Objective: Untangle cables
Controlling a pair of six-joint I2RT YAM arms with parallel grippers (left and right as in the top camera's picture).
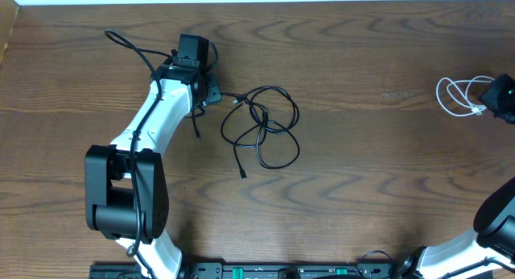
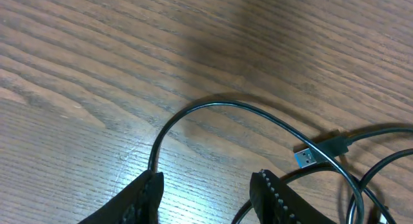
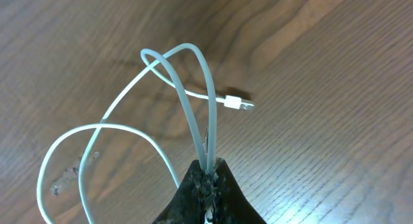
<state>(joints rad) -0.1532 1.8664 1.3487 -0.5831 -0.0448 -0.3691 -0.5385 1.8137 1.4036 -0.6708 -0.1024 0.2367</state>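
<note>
Black cable (image 1: pixel 264 125) lies loosely coiled on the tabletop (image 1: pixel 362 190), apart from the white cable (image 3: pixel 211 121), which I see well to its right. Left gripper (image 2: pixel 206 192) just left of the coil: jaws spread, gripping nothing. Right gripper (image 3: pixel 210 175): jaws pinching the white cable's doubled loop.

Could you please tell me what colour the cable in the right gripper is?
White; the cable shows best in the right wrist view.

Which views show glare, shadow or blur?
Left wrist: bright glare on the table, left gripper's fingers soft. Right wrist: the white cable casts a faint shadow; the right gripper is dark and blurred. Overhead: evenly lit, sharp.
</note>
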